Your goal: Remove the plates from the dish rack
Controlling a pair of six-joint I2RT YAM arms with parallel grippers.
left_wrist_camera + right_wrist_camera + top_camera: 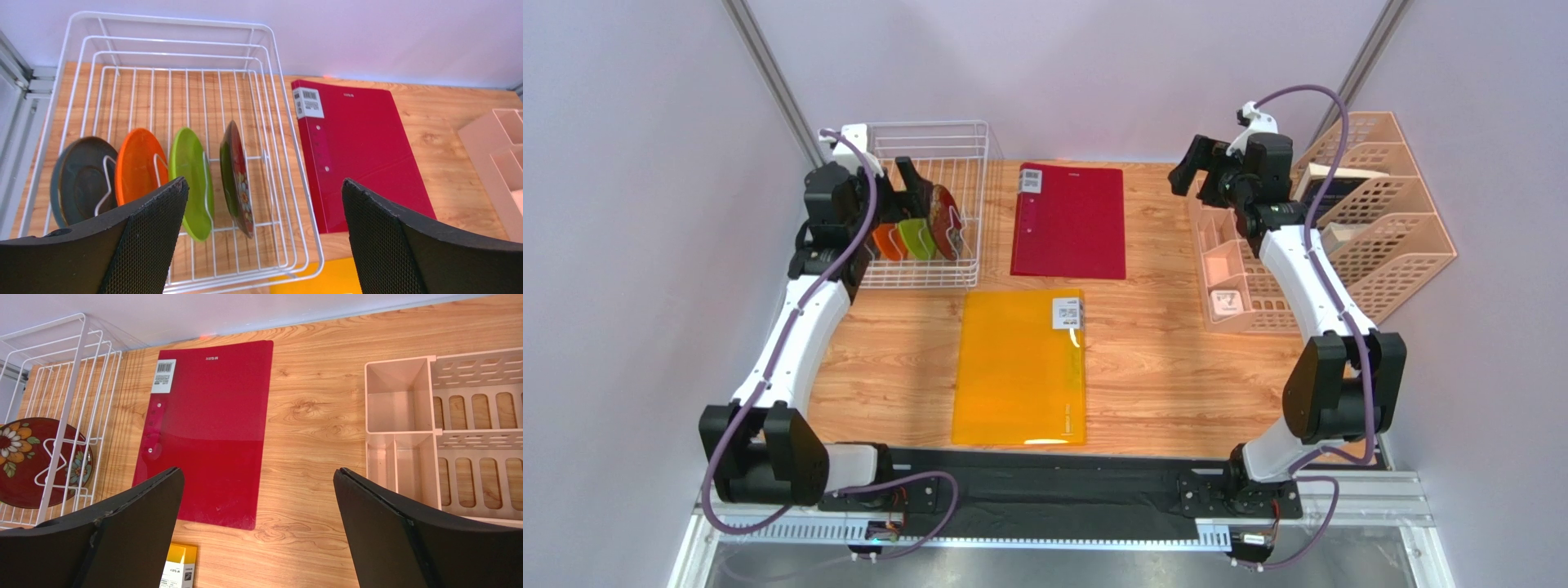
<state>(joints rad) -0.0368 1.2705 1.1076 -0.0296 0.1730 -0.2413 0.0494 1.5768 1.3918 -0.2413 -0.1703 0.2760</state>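
Standing in one dish rack (pixel 172 21), four plates (pixel 187 171); left and right jaws wide apart, empty.

We see the dish rack (pixel 172 20) filling the left and centre of the frame, with four plates standing on edge in a row among its tines at the lower left. From left to right they are the teal-grey plate (pixel 83 180), the orange plate (pixel 138 165), the lime green plate (pixel 191 177) and the dark red floral plate (pixel 236 177). Our left gripper (pixel 265 182) hangs over them, its two black fingers (pixel 147 245) spread wide along the bottom of the frame. Just right of the rack a red folder (pixel 362 159) lies flat on the wooden table (pixel 448 122), with a barcode label (pixel 308 102) at its upper left corner. A strip of yellow folder (pixel 319 278) shows at the bottom edge, and a peach organiser (pixel 497 159) at the right edge.
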